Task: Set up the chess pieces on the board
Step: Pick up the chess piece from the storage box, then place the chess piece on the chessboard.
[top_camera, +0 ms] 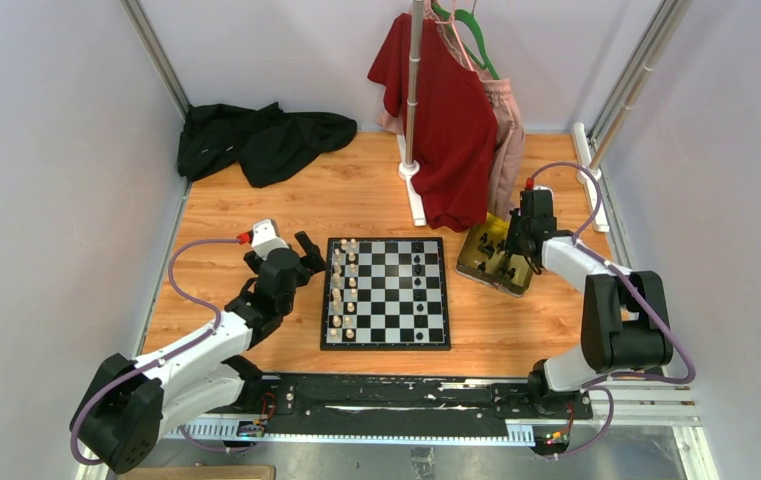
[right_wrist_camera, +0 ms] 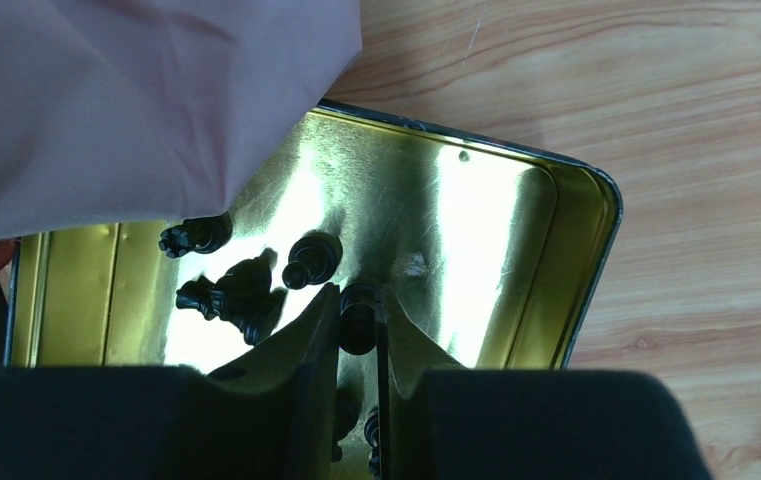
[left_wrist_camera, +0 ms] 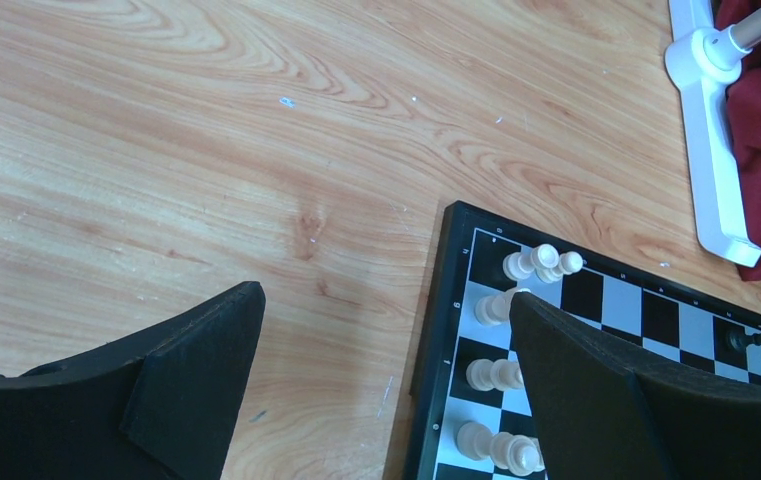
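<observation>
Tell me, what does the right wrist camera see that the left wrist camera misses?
Right wrist only: the gold tray, loose black pieces in it, the right gripper shut on one black piece, pink cloth over a corner. Left wrist only: a corner of the board with cream pieces, the open left gripper, a white stand foot. Both: the wooden table.

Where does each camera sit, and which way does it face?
Top external: above and behind the arm bases, looking down on the wooden table, the black-and-white checkered chessboard, left arm and right arm.
Left wrist: looks down past the open left gripper at the board's corner with cream-white chess pieces.
Right wrist: looks down into the shiny yellow-gold tray; the right gripper pinches a small black chess piece.
Shared: top and left wrist show the chessboard; top and right wrist the tray.
</observation>
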Robot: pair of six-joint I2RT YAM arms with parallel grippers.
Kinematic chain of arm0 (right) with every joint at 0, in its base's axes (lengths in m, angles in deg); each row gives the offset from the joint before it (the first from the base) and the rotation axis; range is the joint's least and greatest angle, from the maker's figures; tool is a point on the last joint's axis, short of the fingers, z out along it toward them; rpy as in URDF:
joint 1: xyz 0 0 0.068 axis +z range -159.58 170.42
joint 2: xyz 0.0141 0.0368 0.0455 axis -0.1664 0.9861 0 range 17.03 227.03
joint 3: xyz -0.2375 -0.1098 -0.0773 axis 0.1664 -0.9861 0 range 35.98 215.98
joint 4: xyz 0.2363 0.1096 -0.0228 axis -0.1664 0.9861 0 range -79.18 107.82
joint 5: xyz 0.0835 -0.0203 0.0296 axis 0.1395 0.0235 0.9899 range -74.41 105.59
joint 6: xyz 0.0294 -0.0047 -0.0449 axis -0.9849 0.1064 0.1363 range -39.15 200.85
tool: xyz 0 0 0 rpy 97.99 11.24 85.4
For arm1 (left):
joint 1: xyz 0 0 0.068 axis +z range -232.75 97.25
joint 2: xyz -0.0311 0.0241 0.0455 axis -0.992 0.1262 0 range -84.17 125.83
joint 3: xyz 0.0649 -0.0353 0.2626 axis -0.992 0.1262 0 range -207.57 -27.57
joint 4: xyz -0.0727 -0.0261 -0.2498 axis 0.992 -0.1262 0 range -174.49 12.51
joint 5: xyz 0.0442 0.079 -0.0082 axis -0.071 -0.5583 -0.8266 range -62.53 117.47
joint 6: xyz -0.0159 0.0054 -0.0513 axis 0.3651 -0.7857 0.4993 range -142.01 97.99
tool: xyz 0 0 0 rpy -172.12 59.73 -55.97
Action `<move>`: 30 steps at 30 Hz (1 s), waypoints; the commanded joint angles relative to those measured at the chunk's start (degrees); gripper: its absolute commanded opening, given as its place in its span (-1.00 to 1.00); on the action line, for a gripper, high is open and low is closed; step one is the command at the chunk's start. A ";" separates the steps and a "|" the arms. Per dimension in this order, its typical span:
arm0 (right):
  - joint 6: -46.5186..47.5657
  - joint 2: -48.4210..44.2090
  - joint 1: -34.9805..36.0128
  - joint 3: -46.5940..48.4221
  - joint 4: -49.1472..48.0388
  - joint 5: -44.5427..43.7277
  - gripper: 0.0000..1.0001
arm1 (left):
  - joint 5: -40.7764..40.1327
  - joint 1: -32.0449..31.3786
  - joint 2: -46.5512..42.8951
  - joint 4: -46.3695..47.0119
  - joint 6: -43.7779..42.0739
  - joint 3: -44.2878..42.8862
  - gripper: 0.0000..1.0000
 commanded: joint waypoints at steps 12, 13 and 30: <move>0.39 -8.37 -0.80 0.60 2.41 -1.12 -0.94 | -1.49 -0.42 -1.18 1.74 0.54 0.95 1.00; 0.45 -8.78 -0.80 0.60 2.65 -0.71 -0.95 | -1.47 -0.42 -1.21 1.71 0.51 0.91 1.00; 3.35 -18.22 18.29 2.30 14.44 -5.98 -0.97 | -1.12 -0.42 -0.65 1.72 1.29 1.28 1.00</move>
